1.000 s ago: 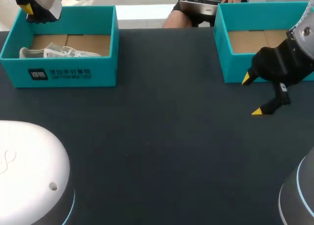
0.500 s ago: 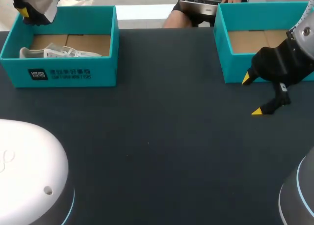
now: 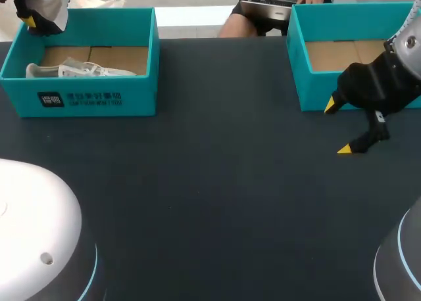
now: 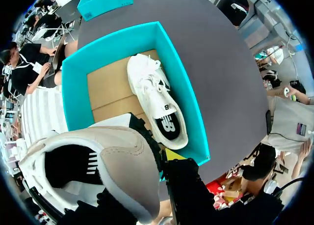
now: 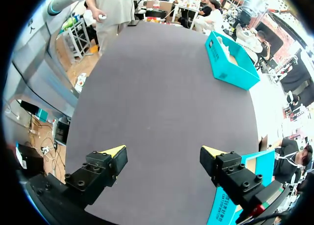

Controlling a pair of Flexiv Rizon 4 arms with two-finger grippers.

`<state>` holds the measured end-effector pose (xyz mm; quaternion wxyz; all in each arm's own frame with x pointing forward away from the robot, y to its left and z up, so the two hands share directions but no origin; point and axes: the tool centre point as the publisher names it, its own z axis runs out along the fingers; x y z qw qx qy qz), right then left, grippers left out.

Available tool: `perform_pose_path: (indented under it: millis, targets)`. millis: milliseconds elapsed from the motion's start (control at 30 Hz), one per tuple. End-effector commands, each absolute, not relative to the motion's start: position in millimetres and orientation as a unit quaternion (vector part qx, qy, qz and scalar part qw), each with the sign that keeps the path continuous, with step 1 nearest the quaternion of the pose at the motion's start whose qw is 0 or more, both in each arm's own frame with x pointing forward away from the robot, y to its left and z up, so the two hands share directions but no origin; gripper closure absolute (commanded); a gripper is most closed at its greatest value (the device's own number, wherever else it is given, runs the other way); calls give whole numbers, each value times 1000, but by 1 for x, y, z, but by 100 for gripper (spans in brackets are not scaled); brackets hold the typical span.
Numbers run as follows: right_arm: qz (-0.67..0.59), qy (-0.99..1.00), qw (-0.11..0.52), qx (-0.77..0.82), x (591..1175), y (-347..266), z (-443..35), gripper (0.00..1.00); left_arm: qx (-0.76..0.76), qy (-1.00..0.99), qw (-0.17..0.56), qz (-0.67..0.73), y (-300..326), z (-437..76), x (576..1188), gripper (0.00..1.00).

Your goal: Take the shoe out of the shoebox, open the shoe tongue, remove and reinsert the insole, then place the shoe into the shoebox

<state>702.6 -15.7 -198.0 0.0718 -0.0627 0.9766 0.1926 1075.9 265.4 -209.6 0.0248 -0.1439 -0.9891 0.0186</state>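
- Left fingers (image 3: 29, 16) have drifted sideways over the last second, from above the far corner of the left shoebox (image 3: 99, 97) to just outside that corner. The beige shoe (image 4: 105, 166) went with them.
- White arm housing (image 3: 33, 229), well in front of the left shoebox, has turned a little in the same span.
- Right fingers (image 3: 331, 105): no shift across that second.
- Left fingers pinch the beige shoe. It hangs clear above the left shoebox with its opening up and the black lining showing. One yellow tip shows against its side; the other is hidden behind the shoe.
- White shoe (image 4: 156, 99) sits inside the left shoebox on the cardboard floor, sole down. It lies along the wall that faces the open counter (image 3: 217, 183). Laces and a dark insole are visible from above.
- Left shoebox: teal, open-topped, standing on the dark counter.
- Right shoebox (image 3: 310, 91): teal, open-topped, well apart from the left shoebox, across the counter from it. Bare cardboard floor shows inside.
- Right fingers are spread wide with nothing between them. They are well apart from the left shoebox, high over the counter, beside the right shoebox's front wall.
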Motion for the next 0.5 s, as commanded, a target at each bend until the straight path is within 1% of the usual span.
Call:
perform_pose_path:
  millis: [33,67,100,500]
  targets:
    - [192,977,72,-63,703,-15,-199,0,-133,-990,22,36,277,-218,1086,100]
    - [192,977,72,-63,703,-15,-199,0,-135,-990,30,29,278,-220,1086,100]
    - [192,977,72,-63,703,-15,-199,0,-126,-991,21,33,279,-221,1087,100]
    - [192,977,72,-63,703,-15,-199,0,-126,-991,22,31,280,-222,1087,100]
